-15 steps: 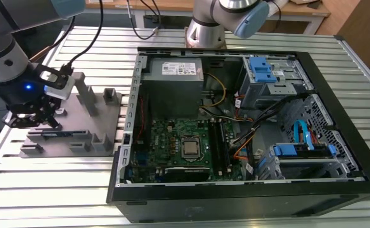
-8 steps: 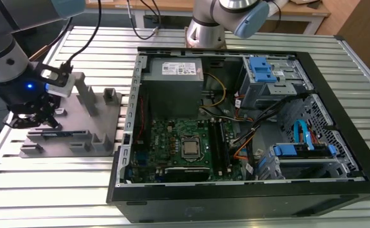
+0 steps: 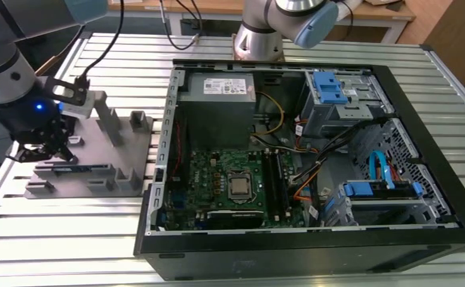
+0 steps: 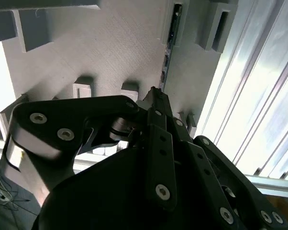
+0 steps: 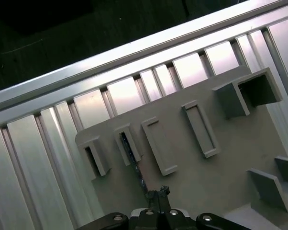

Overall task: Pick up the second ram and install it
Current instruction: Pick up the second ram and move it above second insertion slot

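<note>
On the gray fixture [image 3: 125, 160] beside the open computer case [image 3: 296, 246], the second ram [image 3: 73, 169] stands on edge in a slot, apparently kept upright for grasping. The gripper [image 3: 49, 152] hangs at the strip's near end, fingertips [image 4: 153, 96] drawn together; contact cannot be made out.

Exterior view: even, diffuse light from above. Ribbed worktop [image 3: 57, 239] bright with a mild sheen. Computer case [image 3: 296, 254] interior dimmer, darkest pocket at 10 o'clock of its cavity. Small blue lamp [image 3: 39, 107] glows on the arm at 9 o'clock.

Second wrist view: worktop slats blown out white at 3 o'clock. The claw [image 4: 153, 92] is a dark, underexposed mass from 4 to 8 o'clock, screws glinting. Grey fixture plate [image 4: 110, 48] flatly lit, soft shadows beside its blocks.

First wrist view: slats glare at 9 o'clock; 12 o'clock band near black.
</note>
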### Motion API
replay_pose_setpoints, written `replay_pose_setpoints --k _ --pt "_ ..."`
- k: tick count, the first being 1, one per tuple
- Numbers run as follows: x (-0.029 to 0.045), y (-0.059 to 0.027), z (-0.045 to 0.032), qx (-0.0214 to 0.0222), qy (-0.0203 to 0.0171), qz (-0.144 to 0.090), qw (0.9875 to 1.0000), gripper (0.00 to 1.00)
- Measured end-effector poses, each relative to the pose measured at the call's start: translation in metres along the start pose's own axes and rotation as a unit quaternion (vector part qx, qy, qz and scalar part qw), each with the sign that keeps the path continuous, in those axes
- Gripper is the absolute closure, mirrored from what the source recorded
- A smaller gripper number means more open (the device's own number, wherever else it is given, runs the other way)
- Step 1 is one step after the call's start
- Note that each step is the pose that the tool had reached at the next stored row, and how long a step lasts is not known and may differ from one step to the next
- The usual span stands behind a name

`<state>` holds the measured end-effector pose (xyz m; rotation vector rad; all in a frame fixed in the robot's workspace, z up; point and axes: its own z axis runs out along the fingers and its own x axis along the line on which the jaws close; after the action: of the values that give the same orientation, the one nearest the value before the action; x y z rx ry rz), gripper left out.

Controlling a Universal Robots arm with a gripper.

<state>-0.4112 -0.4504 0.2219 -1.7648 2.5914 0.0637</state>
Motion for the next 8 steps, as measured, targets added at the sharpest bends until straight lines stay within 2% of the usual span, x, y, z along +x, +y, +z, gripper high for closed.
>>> replay_pose_setpoints --k 4,8 --pt "0.0 0.0 0.0 -0.0008 0.0009 -0.029 0.9996 0.89" --pt "0.0 0.0 0.0 -0.0017 0.0018 -0.06 0.9982 0.89"
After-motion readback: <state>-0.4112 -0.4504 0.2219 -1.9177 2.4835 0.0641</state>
